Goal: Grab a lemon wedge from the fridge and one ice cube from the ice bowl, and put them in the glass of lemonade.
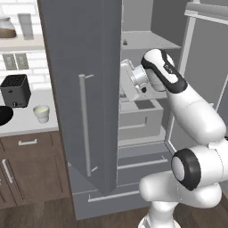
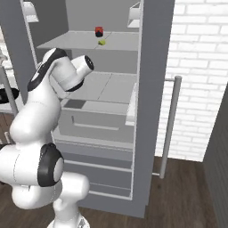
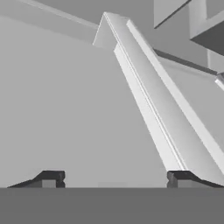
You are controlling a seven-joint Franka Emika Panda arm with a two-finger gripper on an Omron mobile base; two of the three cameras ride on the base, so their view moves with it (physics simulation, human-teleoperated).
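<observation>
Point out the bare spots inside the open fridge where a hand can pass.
The upper shelf is bare left of the red item and lemon wedge, which crowd its back right. The middle shelf lies bare right of the arm. The open gripper faces grey panels.

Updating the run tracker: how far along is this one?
Done: fridge doors open. In hand: nothing; the claw is open and empty, facing grey fridge interior. Left: take the lemon wedge off the upper shelf, get ice from the bowl, drop both in the lemonade.
</observation>
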